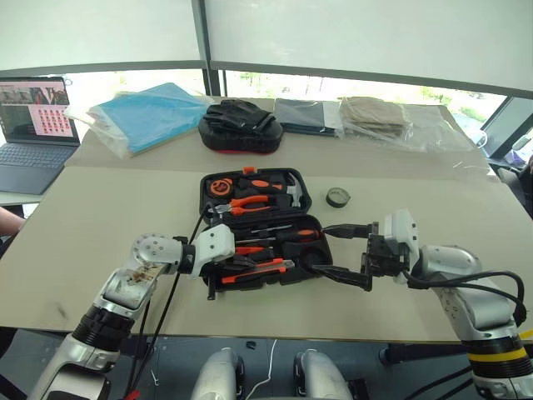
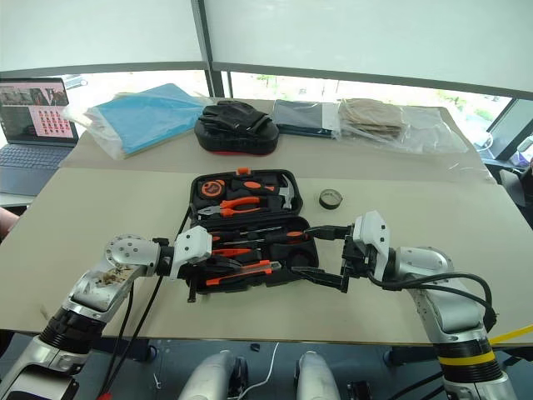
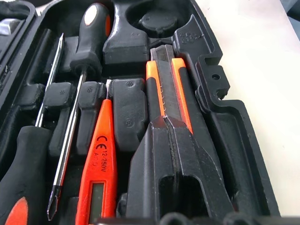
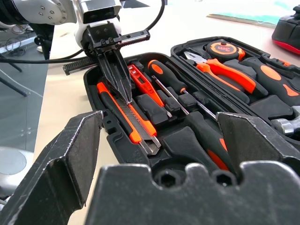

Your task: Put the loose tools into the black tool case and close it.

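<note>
We see the left gripper, fingers pressed together, touching the knife in the open case; right gripper gapes empty beside its edge.

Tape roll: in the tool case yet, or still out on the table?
Out. The small black tape roll lies on the table to the right of the open tool case, and the round slot inside is empty.

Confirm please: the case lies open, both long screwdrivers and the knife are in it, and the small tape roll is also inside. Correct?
Not quite. The small tape roll still lies on the table, to the right of the open case, as the left eye view shows. The rest is right.
</note>
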